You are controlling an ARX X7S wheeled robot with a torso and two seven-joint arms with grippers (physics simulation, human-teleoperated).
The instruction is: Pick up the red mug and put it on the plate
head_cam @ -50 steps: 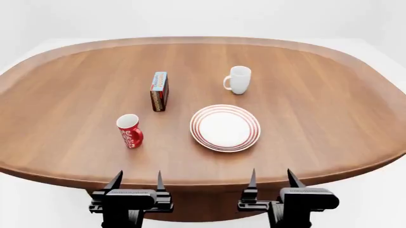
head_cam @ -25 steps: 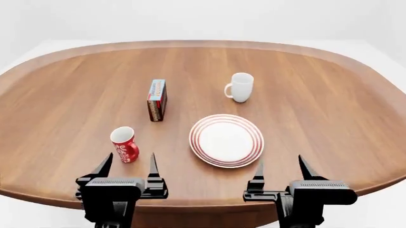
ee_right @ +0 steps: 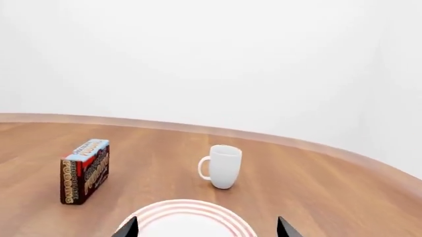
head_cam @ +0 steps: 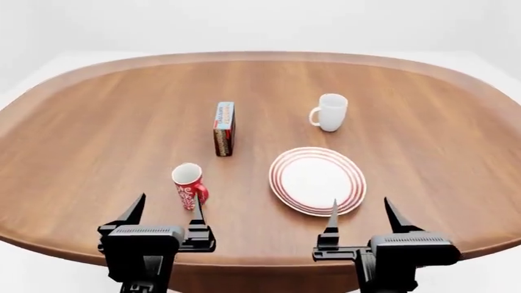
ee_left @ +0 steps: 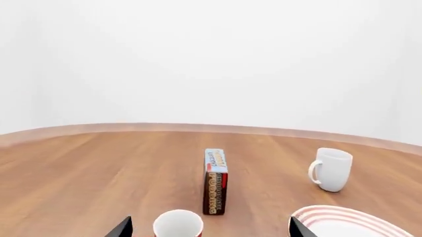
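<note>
Jaws spread and empty on both the left gripper point(head_cam: 165, 210) and right gripper point(head_cam: 360, 215), poised at the near edge of the wooden table point(head_cam: 97, 122). The red mug point(head_cam: 190, 185) stands upright just ahead of the left gripper, long axis vertical, mouth up, handle toward the near right. The plate point(head_cam: 318, 180) lies flat to its right, apart from it.

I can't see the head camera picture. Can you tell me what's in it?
A brown oval table holds a red mug just ahead of the open left pincer, and a red-ringed plate ahead of the open right pincer. Farther back stand a box and a white mug.
</note>
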